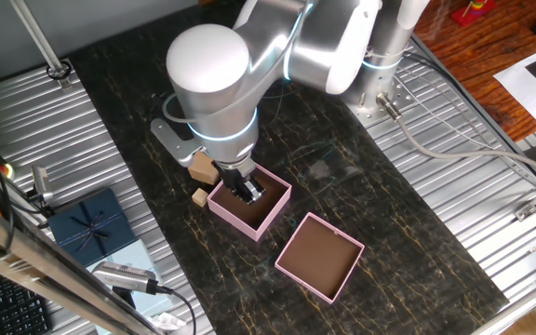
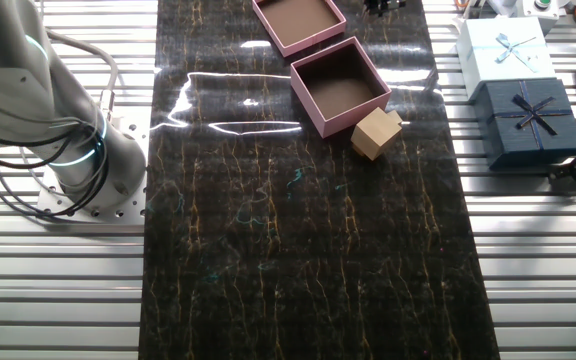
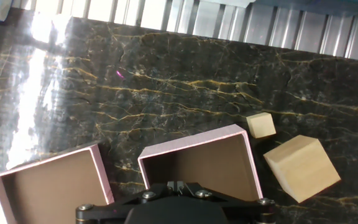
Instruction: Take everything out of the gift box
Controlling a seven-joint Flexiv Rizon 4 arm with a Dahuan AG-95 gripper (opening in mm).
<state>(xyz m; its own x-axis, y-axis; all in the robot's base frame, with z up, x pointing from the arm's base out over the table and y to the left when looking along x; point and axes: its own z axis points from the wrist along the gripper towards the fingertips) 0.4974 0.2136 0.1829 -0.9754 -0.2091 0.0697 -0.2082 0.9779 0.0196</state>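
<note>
The pink gift box (image 1: 266, 212) stands mid-table, and its brown inside looks bare in the hand view (image 3: 197, 167) and in the other fixed view (image 2: 336, 84). Two tan wooden blocks lie on the table just outside it: a large block (image 3: 301, 168) and a small block (image 3: 261, 125). They also show in one fixed view, the large block (image 1: 203, 167) and the small block (image 1: 199, 196). My gripper (image 1: 247, 190) hangs over the box's opening. Its fingertips (image 3: 180, 185) are together with nothing seen between them. The gripper shows at the top edge of the other fixed view.
The shallow pink lid tray (image 1: 319, 257) lies open beside the box, on the side away from the blocks. A dark blue ribboned box (image 1: 87, 223) sits off the dark mat on the ribbed metal. A pale blue ribboned box (image 2: 506, 52) is beside it. The robot base (image 2: 68, 150) stands at the mat's edge.
</note>
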